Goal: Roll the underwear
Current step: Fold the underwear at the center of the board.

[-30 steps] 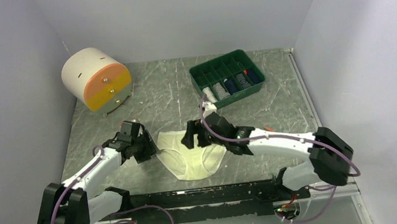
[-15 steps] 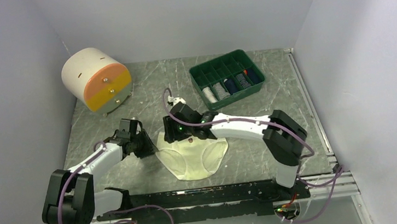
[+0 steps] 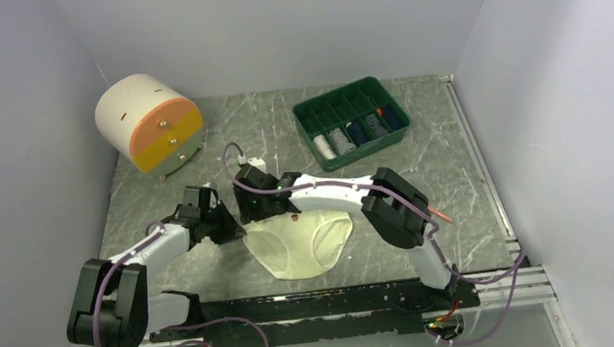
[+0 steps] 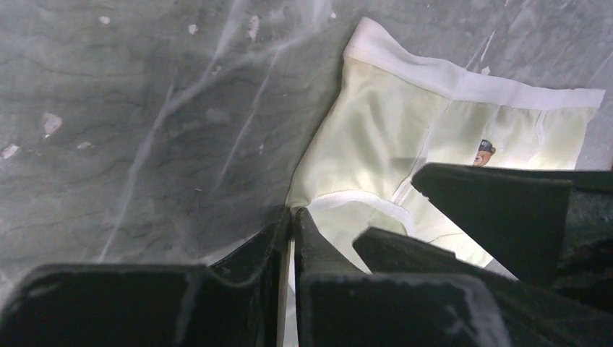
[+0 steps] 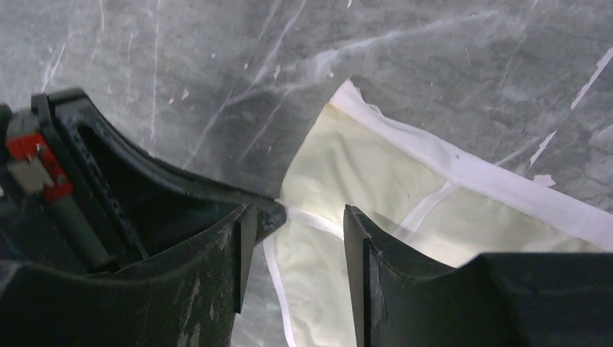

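The cream-white underwear lies spread flat on the grey marbled counter, in the lower middle of the overhead view, waistband toward the top of the frame. A small printed figure sits just under the white waistband. The left end effector is clenched, its tips pinching the hemmed leg edge on the garment's left side. The right end effector reaches across from the right and hangs just beside it over the same edge. It is released, jaws apart, with the white hem showing between them. A green divided tray sits at the upper right. A white and orange drum stands at the upper left.
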